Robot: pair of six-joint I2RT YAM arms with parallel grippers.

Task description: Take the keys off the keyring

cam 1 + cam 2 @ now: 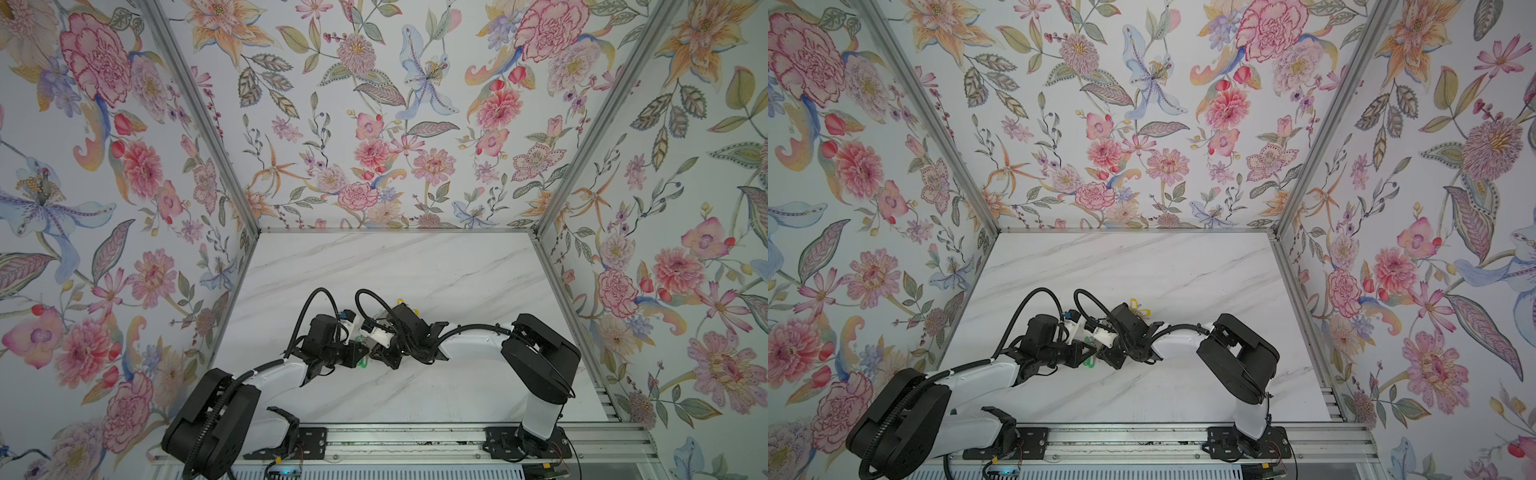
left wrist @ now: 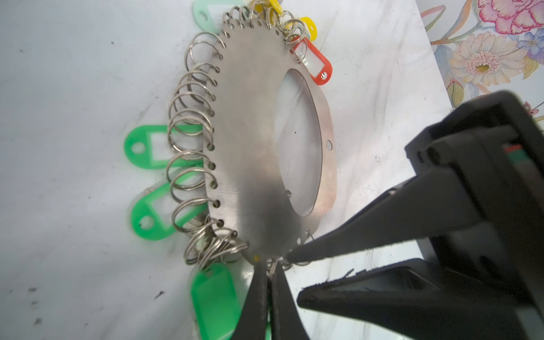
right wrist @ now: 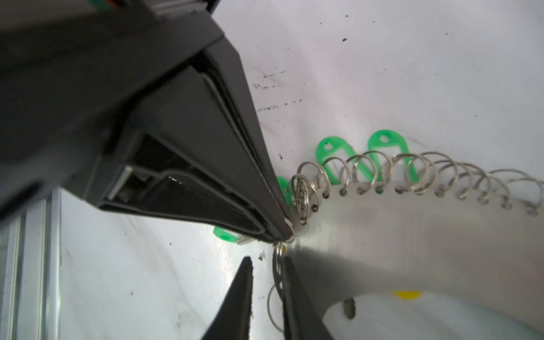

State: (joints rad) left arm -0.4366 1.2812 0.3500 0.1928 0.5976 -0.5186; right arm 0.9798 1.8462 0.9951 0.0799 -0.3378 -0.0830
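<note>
The keyring (image 2: 250,147) is a flat grey metal hoop with a big hole, lying tilted on the white table. Small wire rings (image 2: 191,138) line its rim. Green tags (image 2: 153,147), a red-orange tag (image 2: 316,63) and yellow tags (image 2: 309,26) hang from them; the keys' metal blades are mostly hidden. My left gripper (image 2: 269,266) is shut on a wire ring at the hoop's rim. My right gripper (image 3: 266,260) is open, its fingers astride the rim beside the left gripper (image 3: 290,232). In both top views the arms hide the hoop; a green tag (image 1: 362,364) peeks out.
The marble table (image 1: 415,270) is boxed in by floral walls on three sides. An aluminium rail (image 1: 395,436) carrying both arm bases runs along the front edge. A yellow tag (image 1: 1133,303) shows behind the right wrist.
</note>
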